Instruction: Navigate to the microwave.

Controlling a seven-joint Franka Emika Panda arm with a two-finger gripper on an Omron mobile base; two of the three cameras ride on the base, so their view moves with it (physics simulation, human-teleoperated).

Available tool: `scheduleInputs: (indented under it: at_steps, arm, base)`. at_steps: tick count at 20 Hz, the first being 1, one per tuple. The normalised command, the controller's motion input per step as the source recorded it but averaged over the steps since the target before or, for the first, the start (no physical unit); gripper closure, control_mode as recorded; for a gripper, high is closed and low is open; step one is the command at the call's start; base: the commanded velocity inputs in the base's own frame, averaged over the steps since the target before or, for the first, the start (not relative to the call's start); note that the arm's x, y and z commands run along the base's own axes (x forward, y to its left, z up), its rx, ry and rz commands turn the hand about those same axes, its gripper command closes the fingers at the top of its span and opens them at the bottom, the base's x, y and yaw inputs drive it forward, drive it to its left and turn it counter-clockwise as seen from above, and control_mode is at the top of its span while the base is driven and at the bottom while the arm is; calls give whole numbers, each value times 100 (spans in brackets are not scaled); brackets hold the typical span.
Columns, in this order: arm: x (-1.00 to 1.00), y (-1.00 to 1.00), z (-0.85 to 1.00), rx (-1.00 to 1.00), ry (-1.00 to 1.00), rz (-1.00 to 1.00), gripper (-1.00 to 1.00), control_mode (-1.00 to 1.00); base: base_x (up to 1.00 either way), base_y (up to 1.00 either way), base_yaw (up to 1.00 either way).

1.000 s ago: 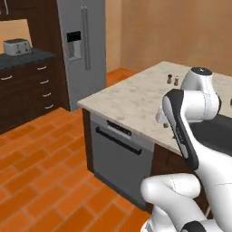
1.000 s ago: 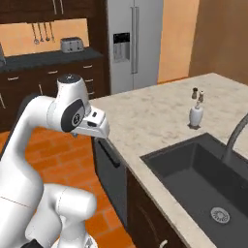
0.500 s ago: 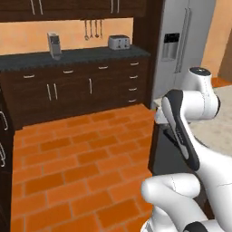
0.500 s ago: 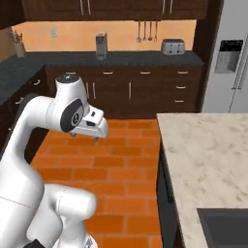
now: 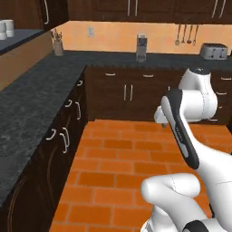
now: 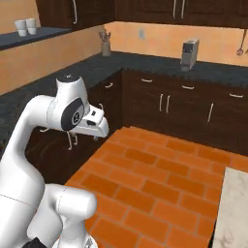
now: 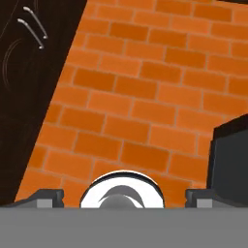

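Note:
The microwave is out of view. My gripper (image 6: 95, 124) is carried folded in front of the arm, above the orange brick floor (image 6: 150, 179). It appears as the white hand (image 5: 159, 115) in the left base view. In the hand view its two dark fingertips (image 7: 46, 196) stand wide apart with nothing between them, so the gripper (image 7: 124, 196) is open and empty.
An L-shaped black counter (image 5: 31, 97) on dark cabinets (image 6: 167, 104) wraps the left and far sides. On it stand a silver appliance (image 5: 141, 47), a toaster (image 5: 214, 50) and a utensil holder (image 6: 105, 47). Cups (image 6: 25, 26) sit on a shelf. The island corner (image 6: 235, 208) is at lower right.
The whole scene has shifted as the base turned left: the fridge and island slid out to the right, and the corner counter came into view. The arm's pose is unchanged.

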Motion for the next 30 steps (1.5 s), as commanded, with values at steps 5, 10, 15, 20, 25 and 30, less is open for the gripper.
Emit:
scheduleInputs:
  at_steps: [5,10,15,20,25,30]
  arm:
    - [0,0,0,0,0,0,-100,100]
    - [0,0,0,0,0,0,-100,100]
    - [0,0,0,0,0,0,-100,100]
    - [0,0,0,0,0,0,-100,100]
    - [0,0,0,0,0,0,-100,100]
    - [0,0,0,0,0,0,-100,100]
  base:
    - [70,0,75]
    - [75,-5,69]
    - [94,-39,52]
    - [71,-48,51]
    - [33,-11,64]
    - [30,1,65]
